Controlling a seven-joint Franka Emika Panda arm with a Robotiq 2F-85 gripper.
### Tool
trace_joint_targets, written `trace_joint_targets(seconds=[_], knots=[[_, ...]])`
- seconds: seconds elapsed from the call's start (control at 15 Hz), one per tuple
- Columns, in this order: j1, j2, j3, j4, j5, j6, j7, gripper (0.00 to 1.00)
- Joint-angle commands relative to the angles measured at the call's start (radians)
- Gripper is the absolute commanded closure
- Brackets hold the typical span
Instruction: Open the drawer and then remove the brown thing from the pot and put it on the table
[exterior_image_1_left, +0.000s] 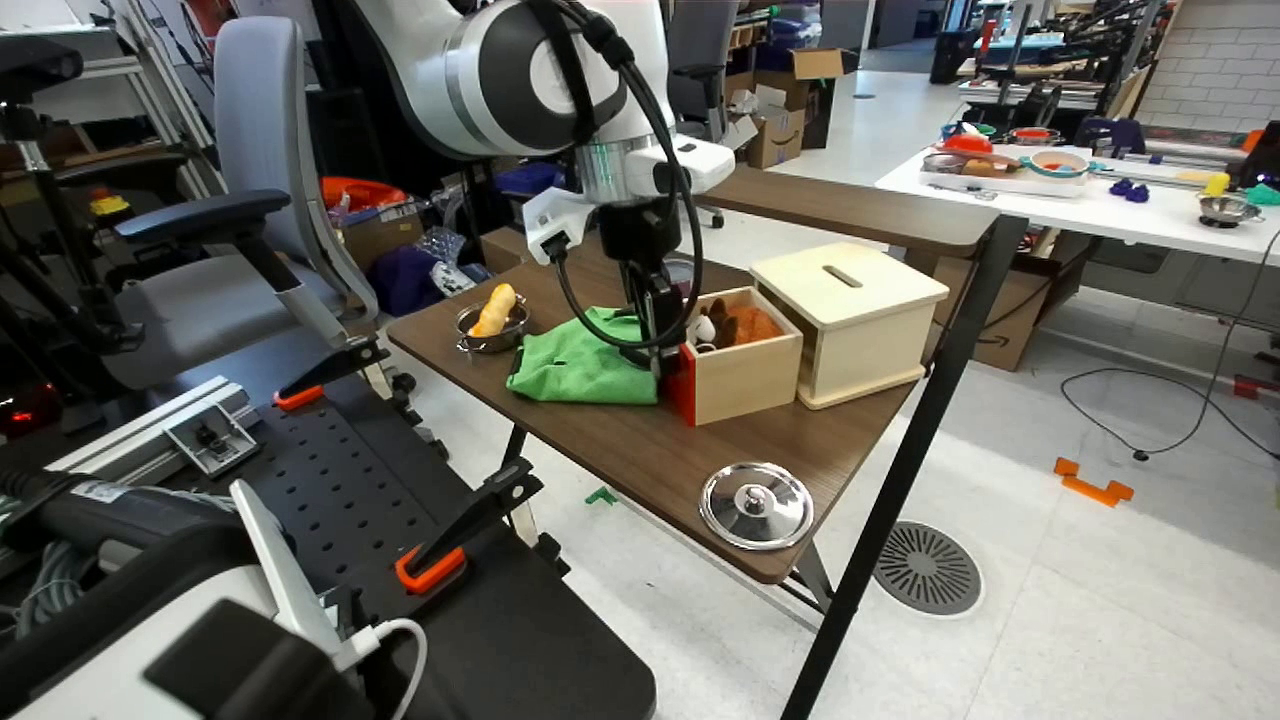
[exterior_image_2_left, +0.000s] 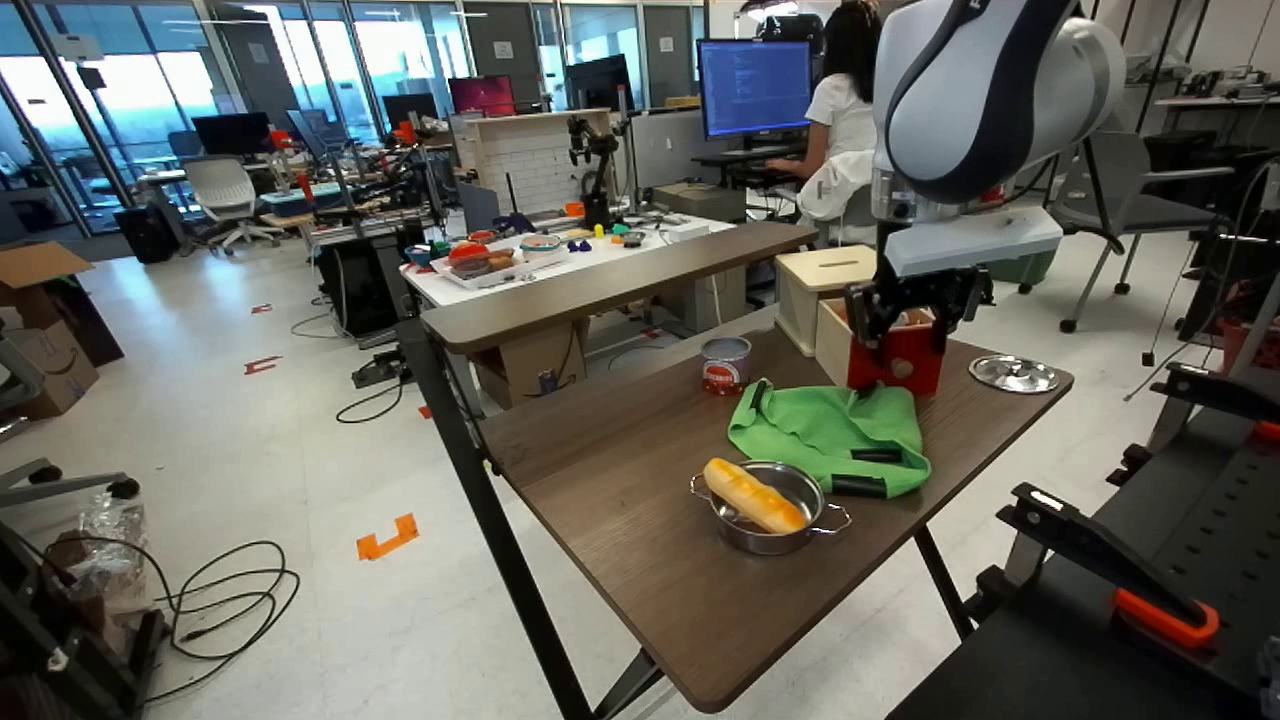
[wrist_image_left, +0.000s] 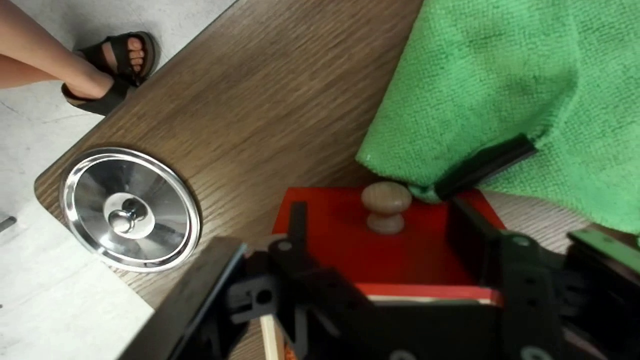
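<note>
The drawer (exterior_image_1_left: 750, 382) is pulled well out of the light wooden box (exterior_image_1_left: 850, 320), showing plush-looking items inside. Its red front (exterior_image_2_left: 897, 370) carries a round wooden knob (wrist_image_left: 386, 197). My gripper (wrist_image_left: 378, 212) is open in the wrist view, one finger on each side of the knob and apart from it. In an exterior view the gripper (exterior_image_2_left: 905, 340) is at the red front. The brown thing, a bread-like loaf (exterior_image_2_left: 755, 495), leans in the silver pot (exterior_image_2_left: 765, 543) on the table (exterior_image_2_left: 620, 500). The loaf (exterior_image_1_left: 494, 312) and pot (exterior_image_1_left: 490, 343) are out of the wrist view.
A green cloth (exterior_image_2_left: 830, 430) with black clips lies between pot and drawer, touching the red front in the wrist view (wrist_image_left: 480, 100). A metal lid (wrist_image_left: 131, 210) lies near the table corner. A can (exterior_image_2_left: 725, 366) stands behind the cloth. A raised shelf (exterior_image_2_left: 620, 285) borders the table.
</note>
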Motion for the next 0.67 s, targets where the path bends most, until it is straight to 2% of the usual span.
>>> trace_joint_targets(seconds=[0.0, 0.27, 0.6], knots=[[0.017, -0.072, -0.040, -0.031, -0.017, -0.036, 0.023, 0.00], [0.007, -0.159, -0.056, -0.059, -0.028, -0.081, 0.030, 0.00], [-0.021, -0.293, 0.031, -0.070, 0.006, -0.140, 0.009, 0.00]])
